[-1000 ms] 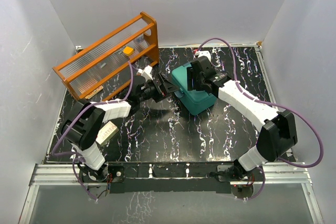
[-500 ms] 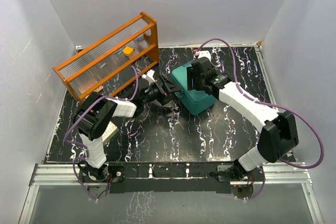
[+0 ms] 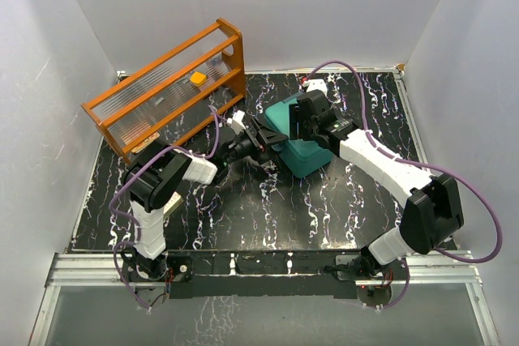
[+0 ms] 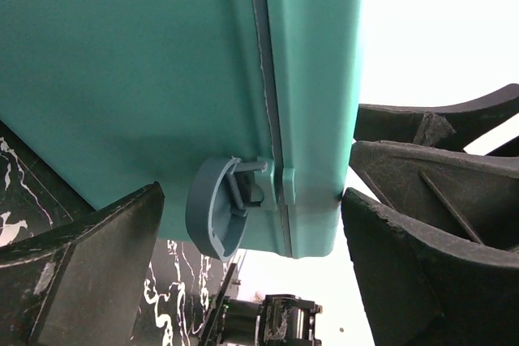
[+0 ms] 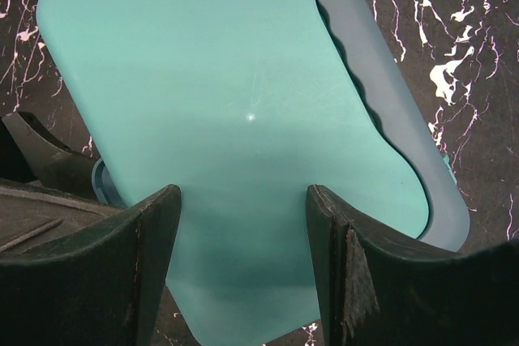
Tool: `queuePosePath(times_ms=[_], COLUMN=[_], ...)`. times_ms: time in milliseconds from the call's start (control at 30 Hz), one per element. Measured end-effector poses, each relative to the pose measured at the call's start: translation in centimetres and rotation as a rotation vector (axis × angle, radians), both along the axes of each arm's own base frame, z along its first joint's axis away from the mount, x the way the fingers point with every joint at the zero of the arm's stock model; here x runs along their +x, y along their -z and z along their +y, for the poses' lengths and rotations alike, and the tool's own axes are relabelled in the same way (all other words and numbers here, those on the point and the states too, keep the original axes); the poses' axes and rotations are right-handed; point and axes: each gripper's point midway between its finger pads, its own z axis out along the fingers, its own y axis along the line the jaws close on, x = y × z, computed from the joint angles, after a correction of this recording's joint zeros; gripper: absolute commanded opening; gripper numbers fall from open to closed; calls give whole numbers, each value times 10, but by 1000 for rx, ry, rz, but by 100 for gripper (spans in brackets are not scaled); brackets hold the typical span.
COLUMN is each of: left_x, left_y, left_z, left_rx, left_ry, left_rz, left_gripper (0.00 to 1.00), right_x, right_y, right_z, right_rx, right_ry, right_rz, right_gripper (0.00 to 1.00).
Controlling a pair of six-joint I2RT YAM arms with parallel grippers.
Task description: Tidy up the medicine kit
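Straddling the grey latch [image 4: 215, 220] on the medicine kit [image 4: 146, 62], the left gripper [image 4: 251, 200] has its jaws spread wide, one finger on either side of that corner, and as far as I can see it's not gripping anything. The right gripper [image 5: 241, 192] is parted pretty wide too, right over the teal lid, but I can't tell if it's touching. The kit sits on the black marbled table [image 3: 243, 208], back middle, between both arms, with the orange rack [image 3: 166, 87] off to its left.
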Motion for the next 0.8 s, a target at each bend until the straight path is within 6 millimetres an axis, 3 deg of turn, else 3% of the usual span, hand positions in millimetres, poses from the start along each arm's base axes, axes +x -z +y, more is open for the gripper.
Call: queuePosePath(times_ms=[533, 800], left_x=[6, 5], left_y=[-14, -11], left_z=[-1, -1], left_rx=[2, 46], left_ry=[-12, 4], left_rz=[-49, 21], left_gripper=[50, 45], right_x=[1, 4], right_y=[1, 0], right_z=[0, -3], right_rx=[5, 4], right_ry=[-4, 7], right_rz=[-18, -29], right_gripper=[60, 60])
